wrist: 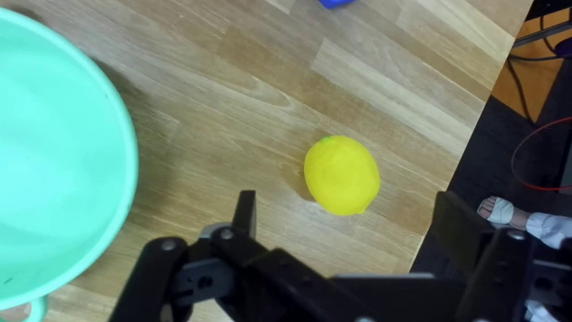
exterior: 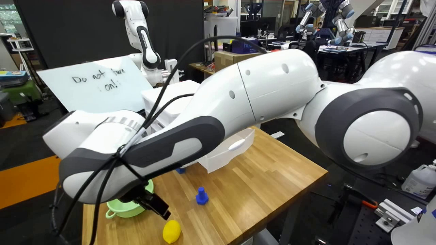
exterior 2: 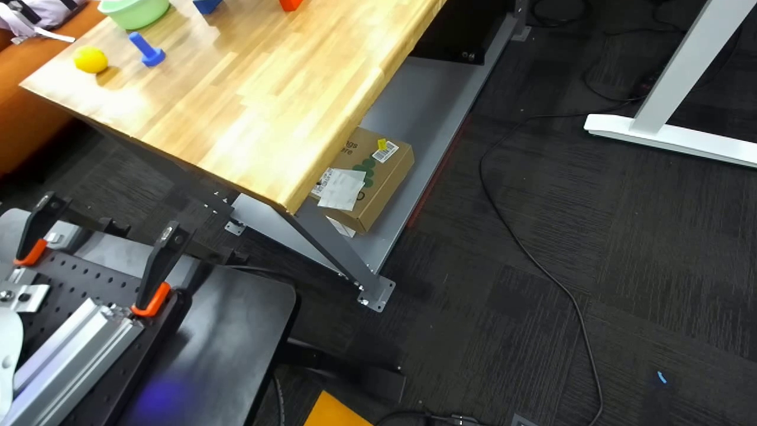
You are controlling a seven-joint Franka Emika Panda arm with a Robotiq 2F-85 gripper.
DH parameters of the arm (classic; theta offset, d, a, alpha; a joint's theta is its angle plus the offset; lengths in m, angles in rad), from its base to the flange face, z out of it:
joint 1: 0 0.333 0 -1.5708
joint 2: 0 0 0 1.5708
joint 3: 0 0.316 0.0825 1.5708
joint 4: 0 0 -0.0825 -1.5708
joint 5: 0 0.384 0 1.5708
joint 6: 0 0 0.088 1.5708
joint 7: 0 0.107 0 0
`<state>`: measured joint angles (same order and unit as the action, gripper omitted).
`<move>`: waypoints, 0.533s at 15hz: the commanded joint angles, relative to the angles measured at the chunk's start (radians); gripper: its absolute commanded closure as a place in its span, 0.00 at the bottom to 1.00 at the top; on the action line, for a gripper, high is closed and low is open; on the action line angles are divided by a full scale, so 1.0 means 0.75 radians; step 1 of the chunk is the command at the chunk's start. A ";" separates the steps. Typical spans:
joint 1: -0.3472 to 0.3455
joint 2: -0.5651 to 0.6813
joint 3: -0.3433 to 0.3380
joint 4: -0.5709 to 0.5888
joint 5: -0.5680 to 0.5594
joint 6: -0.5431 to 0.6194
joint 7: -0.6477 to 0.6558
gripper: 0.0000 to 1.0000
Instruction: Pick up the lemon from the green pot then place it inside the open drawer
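Note:
The lemon [wrist: 342, 175] lies on the wooden table beside the green pot [wrist: 131, 150], not in it. Both exterior views show the lemon [exterior: 171, 231] [exterior 2: 90, 60] near a table edge, with the pot [exterior: 127, 211] [exterior 2: 137, 16] close by. My gripper [wrist: 344, 197] is open above the table, and in the wrist view the lemon appears just beyond the gap between its fingertips, touching neither. Part of the pot is behind my arm in an exterior view. The drawer [exterior: 221, 157] stands pulled out, its rear part hidden by my arm.
A blue bolt [exterior: 201, 197] [exterior 2: 149, 52] stands on the table near the lemon. A blue block [exterior: 181, 170] sits by the drawer, and an orange block [exterior 2: 290, 4] is farther along. The white drawer unit [exterior: 175, 90] is partly behind my arm. A table edge [wrist: 462, 154] runs near the lemon.

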<state>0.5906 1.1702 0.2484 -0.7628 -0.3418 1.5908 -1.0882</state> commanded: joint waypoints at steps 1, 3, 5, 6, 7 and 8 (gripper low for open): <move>-0.025 -0.003 0.016 -0.047 0.025 0.054 0.014 0.00; -0.031 0.008 0.021 -0.066 0.033 0.080 0.019 0.00; -0.036 0.014 0.022 -0.097 0.047 0.120 0.040 0.00; -0.040 0.010 0.024 -0.123 0.054 0.152 0.055 0.00; -0.042 0.004 0.023 -0.148 0.060 0.178 0.066 0.00; -0.043 -0.005 0.023 -0.175 0.065 0.205 0.081 0.00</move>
<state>0.5798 1.1973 0.2497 -0.8229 -0.3134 1.6800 -1.0580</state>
